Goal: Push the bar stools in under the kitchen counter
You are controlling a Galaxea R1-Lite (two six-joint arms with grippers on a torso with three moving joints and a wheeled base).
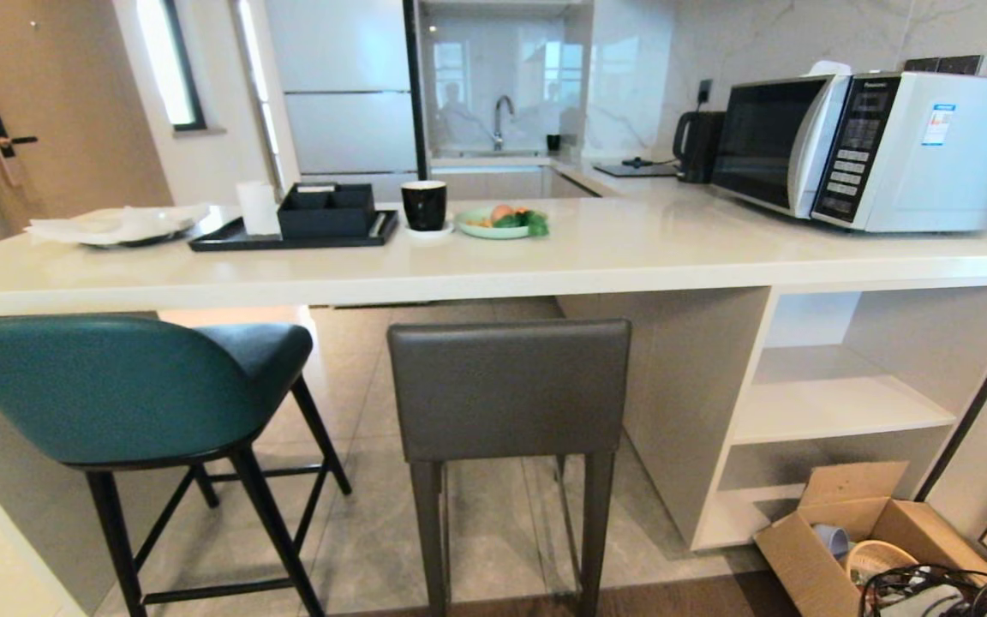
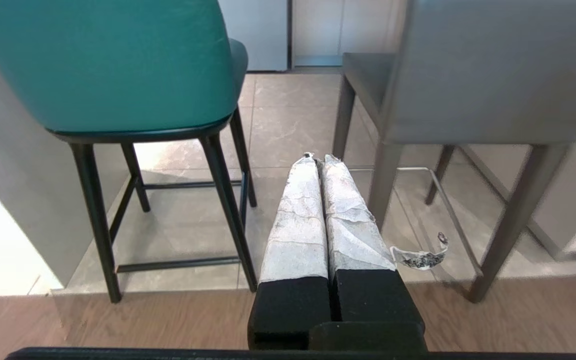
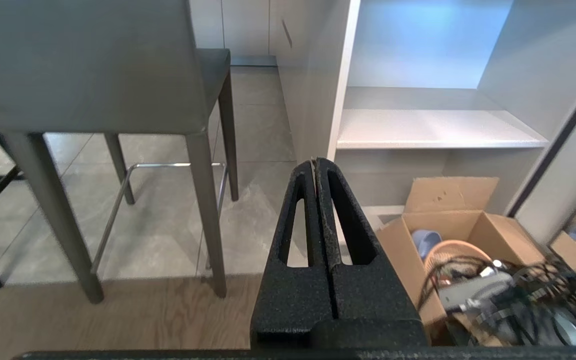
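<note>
Both stools pulled out from the desk (image 1: 493, 266): teal stool (image 1: 116, 390) toward the desk's slab end, grey stool (image 1: 509, 390) nearer its open shelves (image 1: 836, 403). Left pincer (image 2: 318, 162) and right pincer (image 3: 314, 164) both pressed closed, empty, low before the grey stool. Best pushed with closed tips flat on each backrest, square and slow, legs kept straight.

Home kitchen: stone-look counter (image 1: 545, 257) with microwave (image 1: 870, 150), kettle (image 1: 697, 146), sink tap (image 1: 502, 120) behind, bar stools (image 1: 506, 394) at counter, tiled floor (image 1: 356, 531).
</note>
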